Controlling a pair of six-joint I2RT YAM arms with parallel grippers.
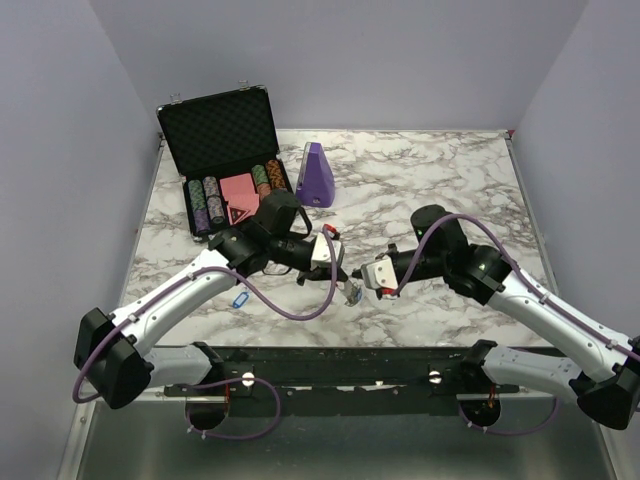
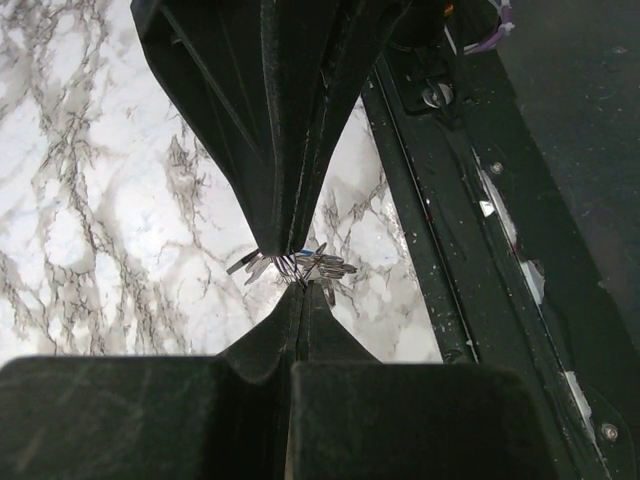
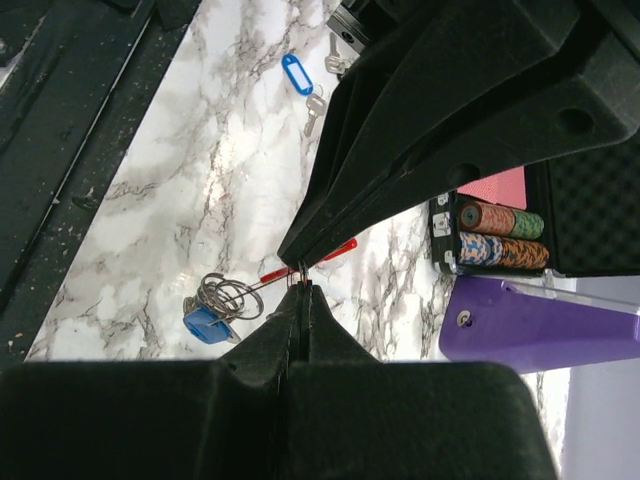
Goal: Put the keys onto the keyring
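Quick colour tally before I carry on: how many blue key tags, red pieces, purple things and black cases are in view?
Blue plastic key tags: 2
Red plastic keyring arc: 1
Purple wedge-shaped block: 1
Black foam-lined chip case: 1
Total: 5

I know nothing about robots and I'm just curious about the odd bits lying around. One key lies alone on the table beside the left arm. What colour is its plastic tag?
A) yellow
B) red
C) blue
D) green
C: the lone key wears a bright blue tag, plain in both the top view and the right wrist view.
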